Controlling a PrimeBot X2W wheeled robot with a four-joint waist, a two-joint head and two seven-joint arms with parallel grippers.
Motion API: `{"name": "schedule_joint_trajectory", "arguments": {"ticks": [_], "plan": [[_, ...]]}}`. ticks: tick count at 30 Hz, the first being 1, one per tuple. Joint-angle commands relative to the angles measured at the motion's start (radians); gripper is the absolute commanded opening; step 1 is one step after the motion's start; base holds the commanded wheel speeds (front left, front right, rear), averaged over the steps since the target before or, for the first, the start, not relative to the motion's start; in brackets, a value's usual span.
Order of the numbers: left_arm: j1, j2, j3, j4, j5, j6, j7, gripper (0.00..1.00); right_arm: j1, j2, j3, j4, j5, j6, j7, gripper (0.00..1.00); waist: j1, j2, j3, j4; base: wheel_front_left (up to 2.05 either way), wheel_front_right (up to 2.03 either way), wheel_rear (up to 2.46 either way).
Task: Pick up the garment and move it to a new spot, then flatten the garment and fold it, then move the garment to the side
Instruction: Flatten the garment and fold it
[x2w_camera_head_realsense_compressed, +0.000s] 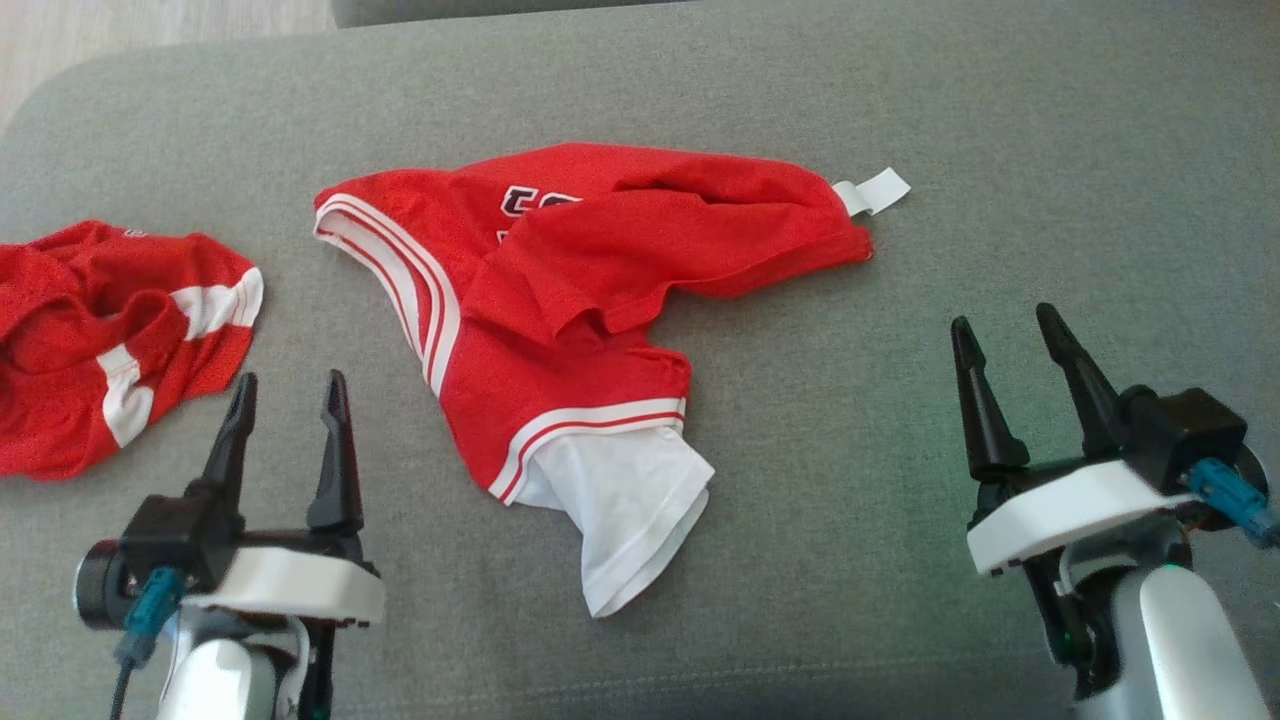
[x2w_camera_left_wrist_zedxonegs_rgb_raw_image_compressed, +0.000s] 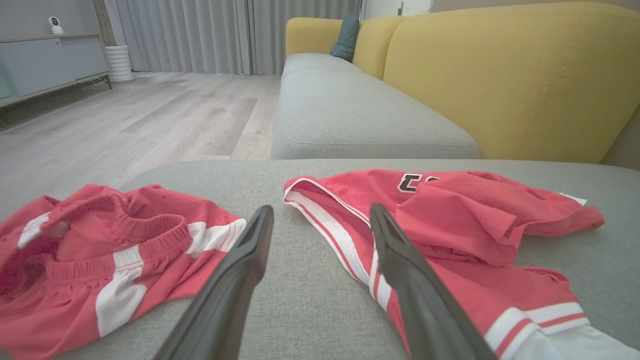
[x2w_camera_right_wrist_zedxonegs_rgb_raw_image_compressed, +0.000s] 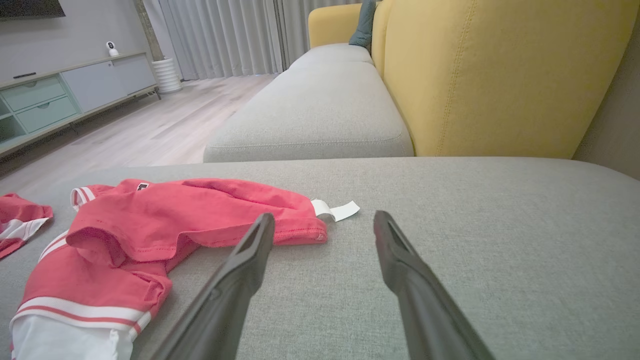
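two grippers are rising from the bottom of the head view over a grey sofa cushion (x2w_camera_head_realsense_compressed: 900, 520). the left gripper (x2w_camera_head_realsense_compressed: 290, 378) is sitting at the lower left with its two dark fingers spread apart and holding nothing. the right gripper (x2w_camera_head_realsense_compressed: 1003, 316) is sitting at the lower right, likewise spread wide and empty. between them, in the middle of the frame, a crumpled red garment (x2w_camera_head_realsense_compressed: 560, 300) is lying on the cushion, untouched by either gripper. its white sleeve (x2w_camera_head_realsense_compressed: 630, 510) is trailing toward the bottom centre, nearest the robot. the red body is stretching up and away from there, and its long axis is running across the frame, from a white-striped edge (x2w_camera_head_realsense_compressed: 400, 270) at left of centre to a white tag (x2w_camera_head_realsense_compressed: 875, 190) at the upper right. the striped edge is lying just to the right of the left fingers, while bare cushion is separating the right fingers from the cloth. so the left arm is looking nearer for the pickup, reaching up and to the right. a second red garment (x2w_camera_head_realsense_compressed: 110, 330) is lying bunched at the left edge, just beside the left gripper. pale wood floor (x2w_camera_head_realsense_compressed: 150, 25) is showing at the upper left.
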Motion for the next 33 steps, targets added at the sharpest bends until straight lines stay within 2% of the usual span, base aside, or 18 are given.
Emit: {"name": "schedule_joint_trajectory", "arguments": {"ticks": [1, 6, 10, 18, 23, 28, 29, 30, 31, 33], "plan": [[-0.024, 0.017, 0.027, -0.035, 0.009, 0.006, -0.012, 1.00, -0.013, -0.003, 0.026, -0.033, -0.003, -0.001, 0.004, 1.00, 0.0000, 0.0000, 0.006, 0.002, 0.00, 0.00, 0.00], [-0.036, 0.017, 0.017, -0.034, 0.011, 0.001, -0.012, 1.00, -0.021, -0.003, 0.042, -0.023, -0.010, -0.001, 0.007, 1.00, 0.0000, 0.0000, 0.014, 0.013, 0.00, 0.00, 0.00], [-0.059, 0.010, -0.004, -0.033, 0.017, -0.008, -0.012, 1.00, -0.056, -0.008, 0.133, 0.021, -0.001, -0.001, 0.023, 1.00, 0.0000, 0.0000, 0.028, 0.042, 0.00, 0.00, 0.00], [-0.131, -0.023, -0.061, -0.020, 0.020, -0.042, -0.012, 1.00, -0.253, -0.007, 0.381, 0.221, 0.076, -0.001, 0.015, 1.00, 0.0000, 0.0000, 0.072, 0.147, 0.00, 0.00, 0.00], [-0.174, -0.044, -0.090, 0.007, 0.022, -0.064, -0.012, 1.00, -0.398, -0.004, 0.470, 0.378, 0.115, -0.001, -0.005, 1.00, 0.0000, 0.0000, 0.091, 0.209, 0.00, 0.00, 0.00], [-0.195, -0.057, -0.102, 0.018, 0.027, -0.073, -0.012, 1.00, -0.494, -0.004, 0.521, 0.507, 0.137, -0.001, -0.035, 1.00, 0.0000, 0.0000, 0.102, 0.242, 0.00, 0.00, 0.00], [-0.196, -0.058, -0.102, 0.019, 0.028, -0.073, -0.012, 1.00, -0.505, -0.004, 0.523, 0.529, 0.141, -0.001, -0.042, 0.86, 0.0000, 0.0000, 0.101, 0.245, 0.00, 0.00, 0.00], [-0.196, -0.060, -0.101, 0.019, 0.028, -0.073, -0.012, 1.00, -0.514, -0.004, 0.518, 0.548, 0.143, -0.001, -0.050, 0.41, 0.0000, 0.0000, 0.101, 0.246, 0.00, 0.00, 0.00], [-0.196, -0.061, -0.100, 0.019, 0.029, -0.073, -0.012, 1.00, -0.522, -0.004, 0.513, 0.565, 0.146, -0.001, -0.058, 0.00, 0.0000, 0.0000, 0.101, 0.246, 0.00, 0.00, 0.00], [-0.194, -0.063, -0.096, 0.018, 0.032, -0.071, -0.012, 1.00, -0.532, -0.004, 0.499, 0.586, 0.157, -0.001, -0.080, 0.00, 0.0000, 0.0000, 0.101, 0.241, 0.00, 0.00, 0.00]]}}
